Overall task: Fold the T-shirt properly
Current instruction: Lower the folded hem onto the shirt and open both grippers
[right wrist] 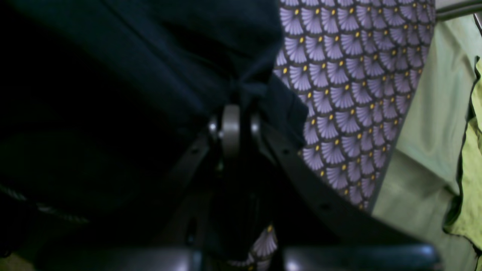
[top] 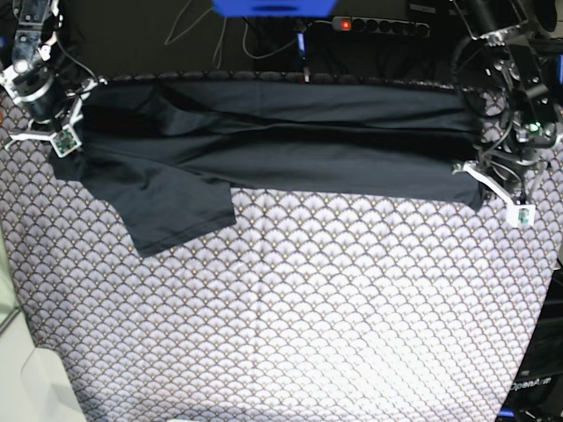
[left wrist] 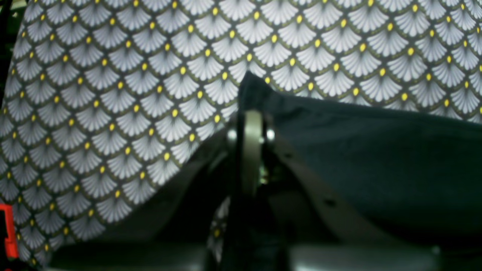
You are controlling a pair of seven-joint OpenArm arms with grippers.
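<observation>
The dark T-shirt [top: 281, 149] lies stretched in a long folded band across the far part of the table, one sleeve [top: 171, 207] spread toward the front on the left. At the band's right end, my left gripper [top: 478, 176] is shut on the cloth. In the left wrist view its jaws [left wrist: 250, 107] pinch a raised corner of the T-shirt [left wrist: 376, 158]. My right gripper [top: 75, 132] is shut on the band's left end. The right wrist view shows it [right wrist: 235, 99] clamped on bunched dark cloth [right wrist: 150, 56].
A scallop-patterned tablecloth [top: 290, 316] covers the table. Cables and a power strip [top: 378, 26] lie behind the far edge. Pale green cloth [right wrist: 425, 150] hangs beyond the table's left edge. A red part [left wrist: 7, 229] shows at the left wrist view's edge.
</observation>
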